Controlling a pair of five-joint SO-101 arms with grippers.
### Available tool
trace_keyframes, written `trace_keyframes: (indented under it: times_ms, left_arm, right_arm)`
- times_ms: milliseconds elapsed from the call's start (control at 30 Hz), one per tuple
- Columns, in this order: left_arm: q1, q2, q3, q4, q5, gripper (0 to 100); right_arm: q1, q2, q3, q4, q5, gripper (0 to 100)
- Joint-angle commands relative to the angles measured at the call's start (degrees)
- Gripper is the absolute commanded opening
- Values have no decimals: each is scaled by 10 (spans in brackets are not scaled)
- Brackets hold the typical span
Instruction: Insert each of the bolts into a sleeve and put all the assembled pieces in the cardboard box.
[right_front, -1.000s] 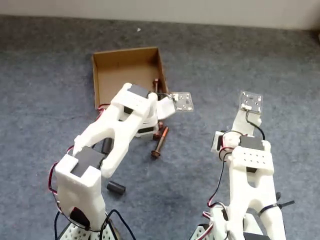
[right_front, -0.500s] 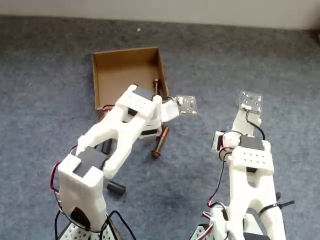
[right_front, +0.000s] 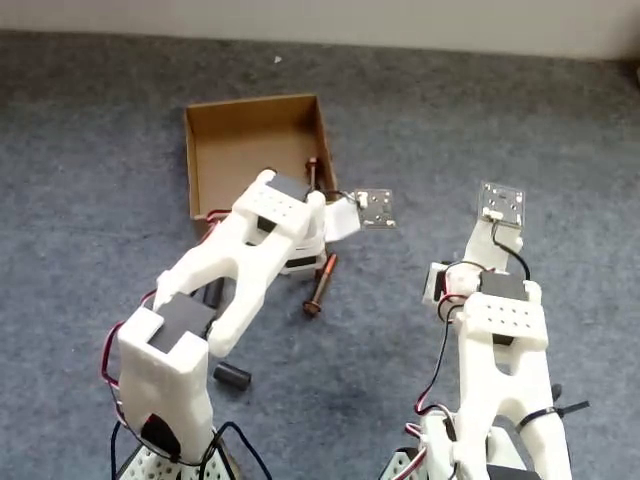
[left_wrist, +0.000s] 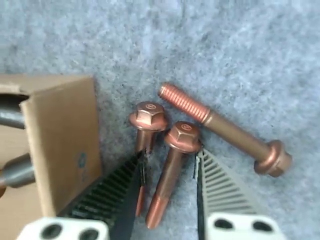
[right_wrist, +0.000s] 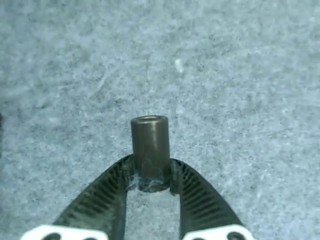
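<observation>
The left claw (left_wrist: 170, 154) is hanging released, straddling one bolt (left_wrist: 169, 176) beside the box (left_wrist: 60, 135); the right claw (right_wrist: 152, 169) is grasping a sleeve (right_wrist: 150, 139) by one end.

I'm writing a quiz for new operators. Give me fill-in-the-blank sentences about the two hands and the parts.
1. The right hand is shut on a dark ____.
2. The left hand is ____, one finger on each side of a bolt.
3. ____ copper bolts lie on the carpet beside the cardboard box.
Missing words: sleeve; open; three.
</observation>
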Motion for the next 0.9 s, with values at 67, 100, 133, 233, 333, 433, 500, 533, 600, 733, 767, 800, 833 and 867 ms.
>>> trace_keyframes:
  times_ms: [67,100,133,233,333,433,500,533,600,733,767,800,833,867]
  left_arm:
    - [4,68,-80,11,-2,139]
    - [5,78,-97,26,-2,119]
    - [6,85,-110,41,-2,97]
    - [8,95,-131,72,-2,32]
    - [8,95,-132,84,-2,5]
    - [7,94,-136,105,-2,5]
    - [7,85,-137,117,-2,5]
    - [7,73,-132,123,-2,5]
    - [7,44,-131,140,-2,5]
    - [7,-25,-131,178,26,5]
    - [7,-39,-131,181,38,5]
    - [7,-52,-130,185,49,5]
    - [7,-64,-130,188,60,5]
    - [7,-74,-130,193,71,5]
  right_arm:
    - [7,-20,-3,-8,-2,6]
    - [7,-20,-1,-8,-3,6]
    - [7,-21,5,-10,-2,6]
    - [7,-21,9,-10,-1,6]
    - [7,-21,9,-11,-1,6]
    - [7,-21,9,-11,-1,6]
    - [7,-21,9,-11,-1,6]
    - [7,-21,9,-11,-1,6]
    - [7,-21,9,-11,-1,6]
    - [7,-21,9,-11,-1,6]
    - [7,-21,9,-11,-1,6]
    - [7,-21,9,-11,-1,6]
    - [7,-21,9,-11,-1,6]
    - [7,-22,9,-11,-1,6]
